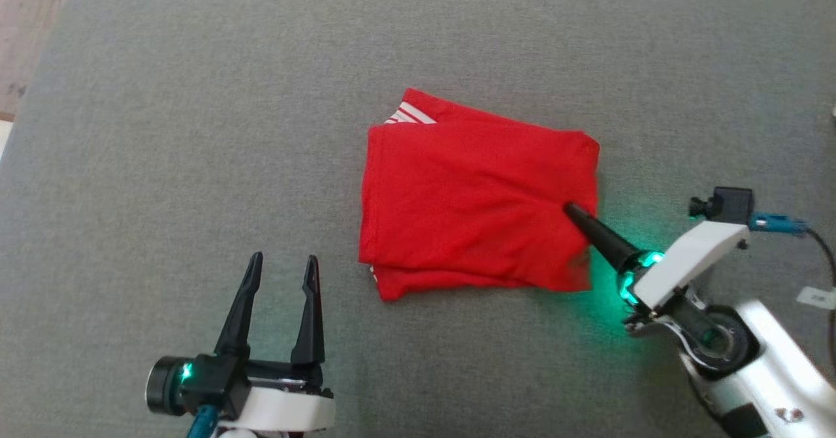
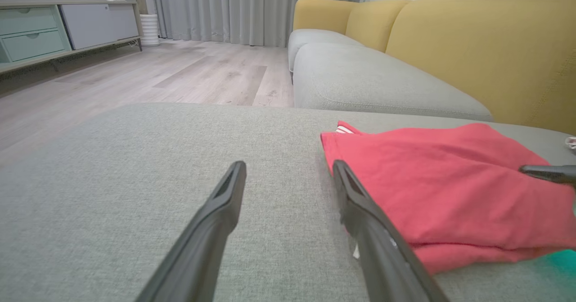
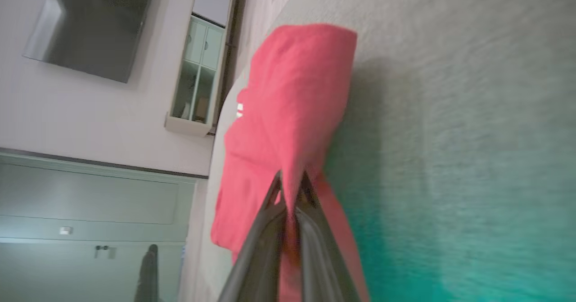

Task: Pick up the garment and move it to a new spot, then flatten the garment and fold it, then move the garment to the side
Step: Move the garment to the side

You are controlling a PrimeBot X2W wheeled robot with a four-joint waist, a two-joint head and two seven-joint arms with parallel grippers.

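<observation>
Clamps edge of folded garment [image 1: 470, 196] in right gripper [image 1: 572, 211], left gripper [image 1: 284, 260] spread apart just beside it; likely leaves only moving aside.

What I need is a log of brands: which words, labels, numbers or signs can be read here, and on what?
No text can be read in any view.
white tag, near the head view's right edge: any print is too small and blurred to read.
red garment: white stripes at one corner, no letters or logo visible.
</observation>
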